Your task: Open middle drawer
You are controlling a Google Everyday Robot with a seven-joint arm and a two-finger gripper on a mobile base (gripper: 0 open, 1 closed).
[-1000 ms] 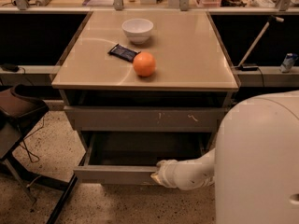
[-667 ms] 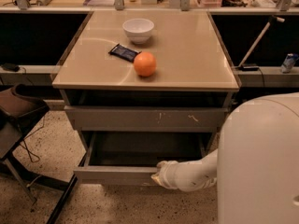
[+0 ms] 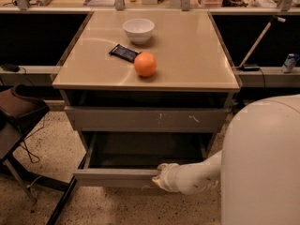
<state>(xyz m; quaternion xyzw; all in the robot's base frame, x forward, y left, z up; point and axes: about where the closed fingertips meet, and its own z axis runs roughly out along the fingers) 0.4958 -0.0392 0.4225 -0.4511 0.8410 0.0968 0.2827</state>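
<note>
1. Warm, dimmish light from overhead. The tabletop (image 3: pixel 187 55) is the brightest area, w/ a pale sheen arc nr its left edge.
2. Orange (image 3: pixel 145 64) & bowl (image 3: pixel 138 30): short, soft shadows right at their bases.
3. Middle drawer (image 3: pixel 117 176): inside is dark, shaded by the drawer front above (image 3: pixel 140 119).
4. Gripper (image 3: pixel 161 176) at the middle drawer's front edge, right of ctr, lit pale against the dim floor (image 3: pixel 51 172).

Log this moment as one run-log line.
middle drawer: open, interior showing | gripper: at its front edge, right of centre | cabinet top: orange, bowl
</note>
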